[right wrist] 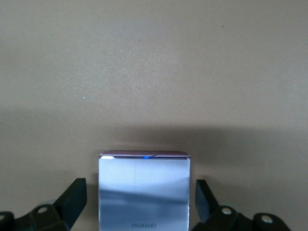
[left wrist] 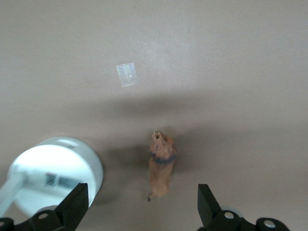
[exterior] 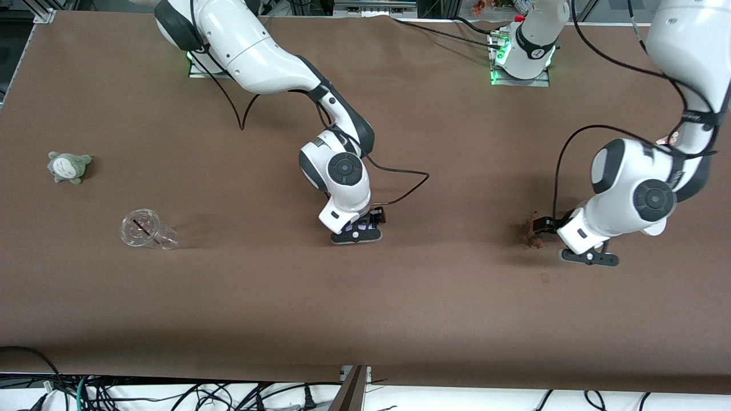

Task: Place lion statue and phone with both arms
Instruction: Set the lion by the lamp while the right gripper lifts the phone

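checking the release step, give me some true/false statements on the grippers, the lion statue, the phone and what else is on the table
1. The left gripper is open, with the lion statue on the table below its fingers. True.
2. The right gripper is clamped on the phone. False: its fingers stand apart from the phone's edges.
3. A clear plastic cup lies on its side toward the right arm's end. True.
4. The grey-green plush sits nearer the front camera than the cup. False: it is farther.
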Controlling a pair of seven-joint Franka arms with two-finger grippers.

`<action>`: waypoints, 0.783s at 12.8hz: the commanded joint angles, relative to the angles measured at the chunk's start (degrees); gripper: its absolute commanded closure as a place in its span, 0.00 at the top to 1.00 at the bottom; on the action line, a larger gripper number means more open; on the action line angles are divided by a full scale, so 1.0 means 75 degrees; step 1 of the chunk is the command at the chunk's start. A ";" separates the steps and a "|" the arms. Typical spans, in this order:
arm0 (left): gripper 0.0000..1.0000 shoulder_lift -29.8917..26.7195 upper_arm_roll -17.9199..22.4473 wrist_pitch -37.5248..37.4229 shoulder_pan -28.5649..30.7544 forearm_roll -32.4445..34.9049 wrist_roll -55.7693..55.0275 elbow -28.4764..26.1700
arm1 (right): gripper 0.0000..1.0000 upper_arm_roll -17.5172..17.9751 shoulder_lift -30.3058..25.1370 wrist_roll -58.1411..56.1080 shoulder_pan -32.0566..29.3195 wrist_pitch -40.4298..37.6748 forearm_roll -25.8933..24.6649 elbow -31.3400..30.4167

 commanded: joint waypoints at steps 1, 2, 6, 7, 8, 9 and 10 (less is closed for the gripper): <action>1.00 -0.0161 -0.0303 -0.1598 -0.0137 0.0139 -0.0091 0.1183 | 1.00 -0.0035 0.0194 -0.0052 0.0034 0.0066 -0.0081 0.0230; 1.00 -0.0185 -0.0479 -0.2172 -0.0125 0.0128 -0.0103 0.1721 | 1.00 -0.0035 0.0218 -0.0040 0.0046 0.0066 -0.0081 0.0230; 1.00 -0.0442 -0.0481 -0.3395 -0.0032 0.0035 -0.0068 0.3130 | 1.00 -0.0035 0.0241 -0.0028 0.0046 0.0078 -0.0081 0.0230; 1.00 -0.0570 -0.0457 -0.3652 -0.0031 0.0034 -0.0068 0.3365 | 1.00 -0.0035 0.0241 0.0006 0.0046 0.0078 -0.0081 0.0230; 1.00 -0.0618 -0.0445 -0.3945 -0.0031 0.0010 -0.0068 0.3588 | 0.98 -0.0035 0.0241 0.0018 0.0046 0.0078 -0.0081 0.0230; 1.00 -0.0630 -0.0457 -0.4099 -0.0031 0.0010 -0.0091 0.3799 | 0.81 -0.0035 0.0241 -0.0016 0.0034 0.0078 -0.0081 0.0219; 1.00 -0.0642 -0.0434 -0.4216 -0.0020 0.0022 -0.0103 0.3987 | 0.42 -0.0035 0.0230 0.0006 0.0034 0.0078 -0.0035 0.0230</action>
